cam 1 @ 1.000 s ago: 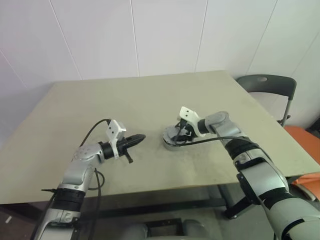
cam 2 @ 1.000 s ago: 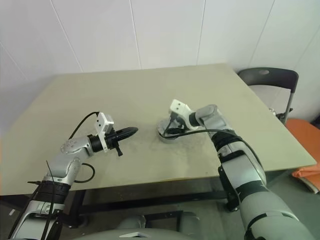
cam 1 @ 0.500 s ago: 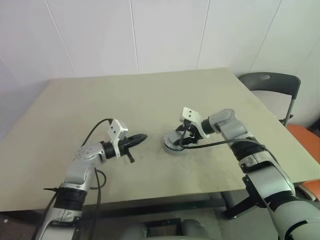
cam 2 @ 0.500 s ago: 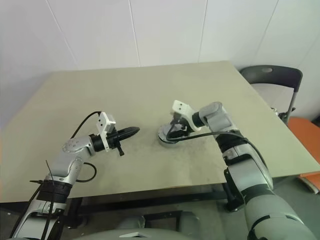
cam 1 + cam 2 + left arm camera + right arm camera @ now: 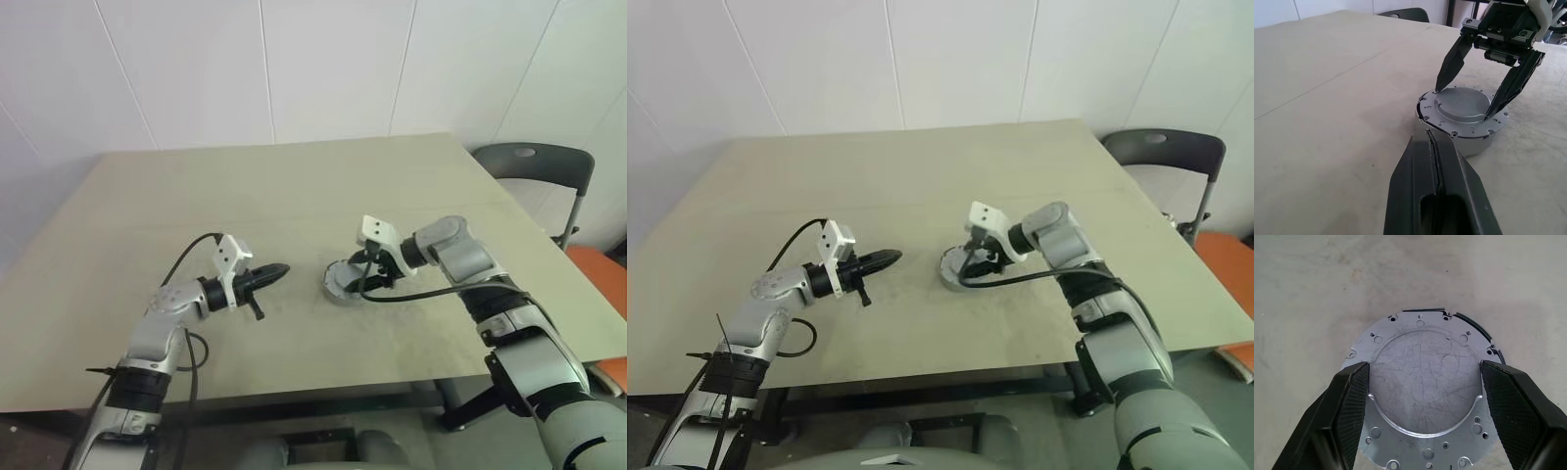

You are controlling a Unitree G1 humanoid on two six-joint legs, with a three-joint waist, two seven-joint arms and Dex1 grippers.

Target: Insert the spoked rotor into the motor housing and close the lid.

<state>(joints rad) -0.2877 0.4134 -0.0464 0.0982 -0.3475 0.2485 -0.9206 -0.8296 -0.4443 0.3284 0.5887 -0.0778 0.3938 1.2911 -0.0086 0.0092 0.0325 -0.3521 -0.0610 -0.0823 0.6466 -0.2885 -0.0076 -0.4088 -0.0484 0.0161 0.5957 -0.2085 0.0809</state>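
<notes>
The lid (image 5: 1449, 125), a silver disc with a raised round centre and small holes round its flange, lies flat on the motor housing (image 5: 1469, 145), whose pale side wall and thin dark rim show beneath it. The spoked rotor is hidden. My right gripper (image 5: 1463, 102) points down over the lid, closed on the raised centre, with one black fingertip on each side; in the right wrist view the fingers (image 5: 1352, 396) frame the lid (image 5: 1420, 323). My left gripper (image 5: 274, 271) hovers shut and empty a short way left of the housing (image 5: 338, 284), pointing at it.
The assembly stands on a beige table (image 5: 294, 186), near its middle. A dark chair (image 5: 534, 162) stands past the table's right edge, with something orange (image 5: 602, 269) beside it. A white wall runs behind the table.
My right wrist has drawn back slightly and turned, its fingers still closed on the lid. The left arm has kept still. The head view has shifted a little.
</notes>
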